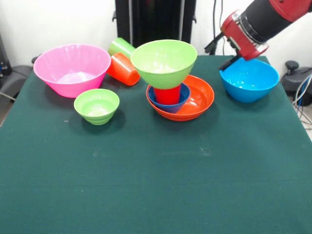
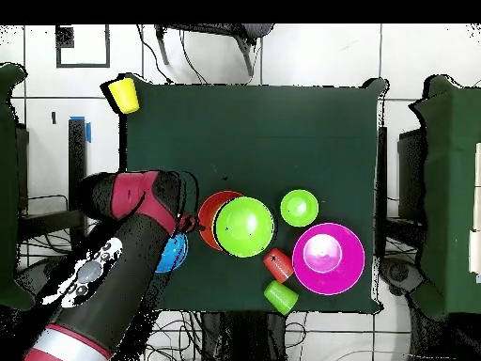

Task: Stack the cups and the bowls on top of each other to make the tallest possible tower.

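The tower stands mid-table: the wide orange bowl [image 1: 197,100] [image 2: 209,218] holds the small dark blue bowl [image 1: 171,104], a red cup [image 1: 167,94] stands in that, and the large green bowl [image 1: 164,62] [image 2: 244,227] sits on top. The large blue bowl [image 1: 248,80] [image 2: 175,254] stands to the right of the tower in the front view. My gripper [image 1: 228,62] [image 2: 188,224] is at the blue bowl's far rim, and it is open and empty. The orange cup [image 1: 123,69] [image 2: 278,265] and light green cup [image 1: 121,47] [image 2: 281,297] lie on their sides.
The huge pink bowl [image 1: 72,68] [image 2: 328,258] stands at the far left in the front view, with the small green bowl [image 1: 96,106] [image 2: 299,208] in front of it. A yellow cup [image 2: 123,94] shows just outside a table corner in the overhead view.
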`<action>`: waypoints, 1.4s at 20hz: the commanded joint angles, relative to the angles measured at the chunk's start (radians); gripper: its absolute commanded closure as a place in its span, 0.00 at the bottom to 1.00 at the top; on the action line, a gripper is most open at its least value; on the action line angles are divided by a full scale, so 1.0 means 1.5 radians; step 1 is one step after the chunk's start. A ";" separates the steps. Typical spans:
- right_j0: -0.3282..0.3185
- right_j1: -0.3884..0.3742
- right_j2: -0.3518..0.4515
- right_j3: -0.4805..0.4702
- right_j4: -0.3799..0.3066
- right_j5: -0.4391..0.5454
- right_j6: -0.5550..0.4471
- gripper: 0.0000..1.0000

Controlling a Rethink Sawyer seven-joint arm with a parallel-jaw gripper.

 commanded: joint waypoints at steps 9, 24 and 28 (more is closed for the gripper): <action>0.031 0.036 0.026 -0.053 0.003 0.059 0.158 0.00; 0.043 0.035 0.021 -0.065 0.044 0.094 0.187 0.00; 0.044 0.029 0.021 -0.085 0.066 0.129 0.205 0.00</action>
